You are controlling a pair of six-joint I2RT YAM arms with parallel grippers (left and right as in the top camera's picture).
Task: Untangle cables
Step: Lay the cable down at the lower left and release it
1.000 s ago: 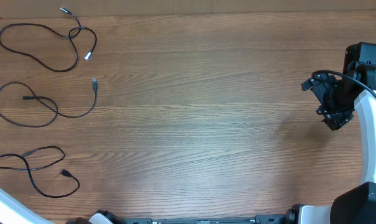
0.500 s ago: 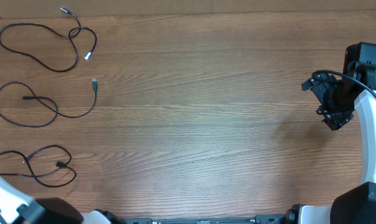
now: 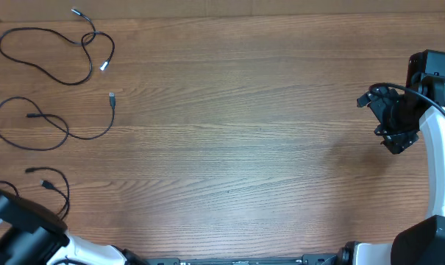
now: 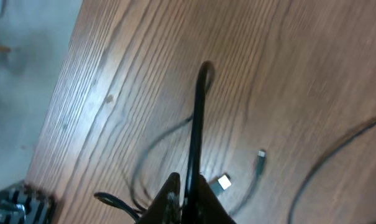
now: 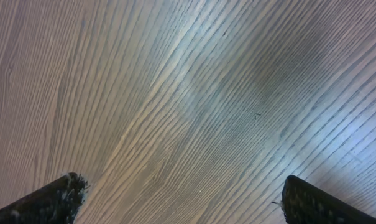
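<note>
Three thin black cables lie at the table's left in the overhead view. One loops at the far corner (image 3: 60, 82), one lies below it with a silver plug (image 3: 112, 99), and the nearest (image 3: 65, 190) runs under my left arm (image 3: 20, 230). In the left wrist view my left gripper (image 4: 188, 190) is shut on this nearest cable (image 4: 197, 112), which rises from the jaws to a bend. A silver plug (image 4: 224, 182) lies beside the fingers. My right gripper (image 3: 395, 125) hovers at the right side, far from the cables. It is open and empty over bare wood (image 5: 181, 199).
The wooden table's left edge (image 4: 63, 93) runs close to the held cable, with floor beyond it. Another cable strand (image 4: 337, 152) and a small plug (image 4: 261, 154) lie on the wood to the right of my left gripper. The right arm's own thick wire (image 3: 421, 96) arcs over it.
My left arm has come further into view at the front left. The nearest cable has been drawn toward the front-left corner and its loop has shrunk. The right arm and the other two cables have not moved.
</note>
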